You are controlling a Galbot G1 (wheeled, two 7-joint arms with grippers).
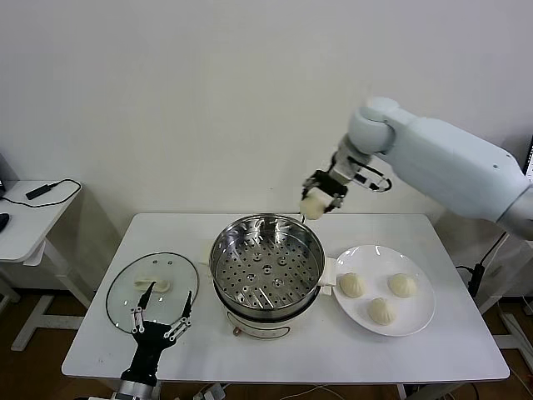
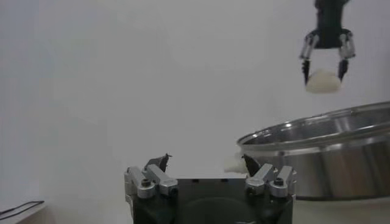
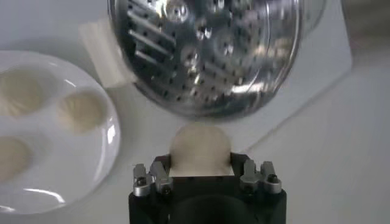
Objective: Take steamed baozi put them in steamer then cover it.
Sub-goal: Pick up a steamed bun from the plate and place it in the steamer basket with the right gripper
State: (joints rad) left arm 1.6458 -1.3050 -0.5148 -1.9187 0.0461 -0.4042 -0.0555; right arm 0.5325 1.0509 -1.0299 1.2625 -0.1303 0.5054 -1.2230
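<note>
My right gripper (image 1: 316, 200) is shut on one cream-white baozi (image 1: 314, 207) and holds it in the air behind the far rim of the steamer (image 1: 266, 267). In the right wrist view the baozi (image 3: 200, 148) fills the jaws beside the steamer. Three baozi (image 1: 381, 311) lie on the white plate (image 1: 420, 321) right of the steamer. The glass cover (image 1: 125, 300) with its white handle (image 1: 154, 285) lies flat on the table left of the steamer. My left gripper (image 1: 162, 315) is open at the front left, over the cover's near edge.
The white table (image 1: 275, 358) carries everything. A side table (image 1: 29, 221) with a cable stands at the far left. A white wall is behind. The left wrist view shows the steamer's rim (image 2: 317, 137) and, farther off, the right gripper with its baozi (image 2: 323, 81).
</note>
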